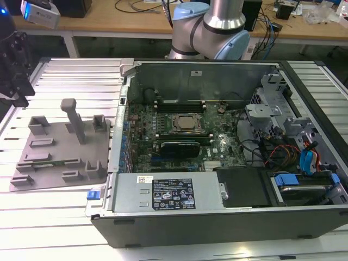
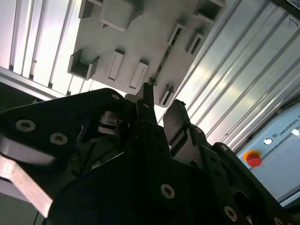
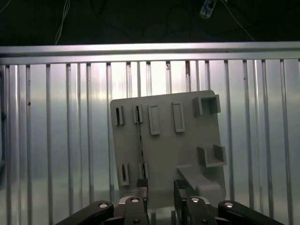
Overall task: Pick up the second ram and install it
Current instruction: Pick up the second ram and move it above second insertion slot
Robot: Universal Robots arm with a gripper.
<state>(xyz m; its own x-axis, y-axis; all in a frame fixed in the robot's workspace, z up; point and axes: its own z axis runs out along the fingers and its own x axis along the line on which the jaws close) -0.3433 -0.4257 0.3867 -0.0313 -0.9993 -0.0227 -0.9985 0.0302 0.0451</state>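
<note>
Second ram [image 3: 139, 145] stands on its thin edge in one slot pair of the grey holder [image 3: 187, 140], on the ribbed table [image 3: 61, 140], right beside the open computer case [image 1: 190, 223]. Gripper [image 3: 161, 190] hovers over the holder with fingers [image 3: 142, 186] parted and nothing held. In both wrist views the stick runs roughly in line with the gap between them. Step looks like the approach for the pick, not grasped yet. A grasp here calls for the fingers straddling the thin board squarely, no twist. Holder's other slots look empty. Case holds the motherboard [image 1: 144, 128] with the processor [image 1: 187, 123] seated; which ram socket is free, cannot tell.
</note>
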